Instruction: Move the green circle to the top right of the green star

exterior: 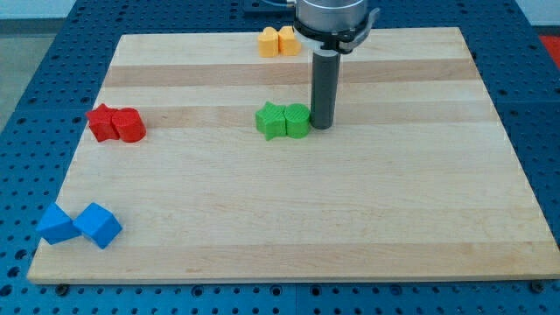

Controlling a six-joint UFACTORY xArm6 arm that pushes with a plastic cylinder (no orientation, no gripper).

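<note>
My tip [321, 128] is the bottom end of a smooth, dark, round rod. This arm has no claw, so nothing opens or shuts; there is only the rod. A wide shiny metal part holds the rod at the view's top.

The tip rests on the counter [350, 219], a flat board of pale wood with long light and darker stripes running across it. Around the board is a blue base full of small holes.

The green circle [297, 121] is right beside my tip, on the view's left of it. They look like they are touching. It is a short round block with a smooth top. The green star [271, 120] sits on the far side of the circle from my tip, pressed against it. It has bumpy points.

Up from my tip and a bit to the view's left, near the board's top edge, are two orange blocks [278, 41], side by side. I cannot tell their shapes.

Far to the view's left of my tip are two red blocks [115, 123], touching. One looks round and one looks pointy.

Down at the view's bottom left, well apart from my tip, are two blue blocks [79, 225] with flat faces and sharp corners.
</note>
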